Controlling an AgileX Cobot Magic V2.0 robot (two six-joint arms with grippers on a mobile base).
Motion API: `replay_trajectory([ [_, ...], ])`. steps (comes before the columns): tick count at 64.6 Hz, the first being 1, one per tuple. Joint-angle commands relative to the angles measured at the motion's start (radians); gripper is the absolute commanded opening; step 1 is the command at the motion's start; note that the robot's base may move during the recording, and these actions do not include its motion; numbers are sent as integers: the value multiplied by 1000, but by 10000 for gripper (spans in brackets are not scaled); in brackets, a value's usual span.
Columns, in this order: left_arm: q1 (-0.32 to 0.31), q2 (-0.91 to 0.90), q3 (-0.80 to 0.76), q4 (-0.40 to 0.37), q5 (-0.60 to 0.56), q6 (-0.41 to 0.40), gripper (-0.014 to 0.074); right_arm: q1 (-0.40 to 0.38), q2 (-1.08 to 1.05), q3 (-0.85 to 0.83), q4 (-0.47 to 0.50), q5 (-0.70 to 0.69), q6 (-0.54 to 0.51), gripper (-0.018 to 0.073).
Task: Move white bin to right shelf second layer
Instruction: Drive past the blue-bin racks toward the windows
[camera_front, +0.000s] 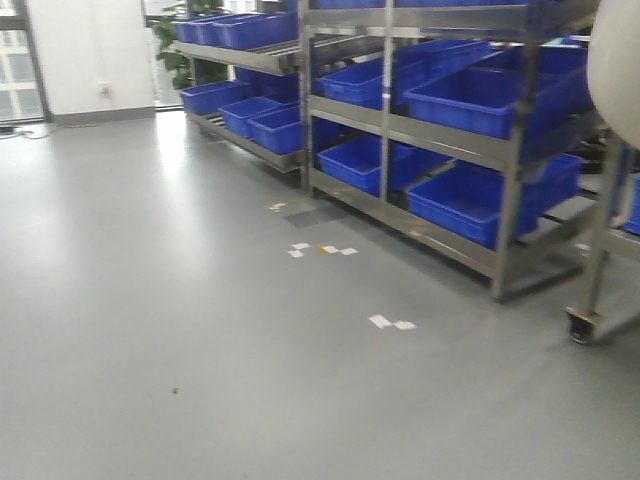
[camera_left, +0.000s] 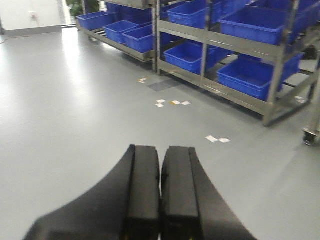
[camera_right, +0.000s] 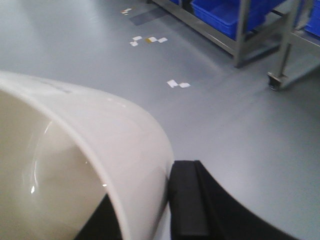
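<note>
The white bin (camera_right: 95, 130) fills the lower left of the right wrist view, held above the grey floor. My right gripper (camera_right: 150, 187) is shut on its rim wall, with one black finger (camera_right: 187, 200) outside and the other inside the tub. In the front view only a curved part of the white bin (camera_front: 615, 70) shows at the upper right edge. My left gripper (camera_left: 161, 156) is shut with nothing between its pads and hangs over bare floor. The right shelf second layer is not clearly in view.
Steel racks (camera_front: 510, 160) loaded with blue crates (camera_front: 480, 195) run along the back and right. A rack leg on a caster (camera_front: 585, 325) stands at the far right. White tape marks (camera_front: 392, 323) dot the grey floor (camera_front: 150, 300).
</note>
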Motion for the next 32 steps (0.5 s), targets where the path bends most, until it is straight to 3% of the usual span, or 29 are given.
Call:
replay_trajectory([
  [1, -7, -15, 27, 0, -91, -7, 85, -7, 1, -30, -3, -91, -1, 52],
  [32, -7, -15, 27, 0, -91, -7, 85, -7, 1, -30, -3, -91, -1, 52],
])
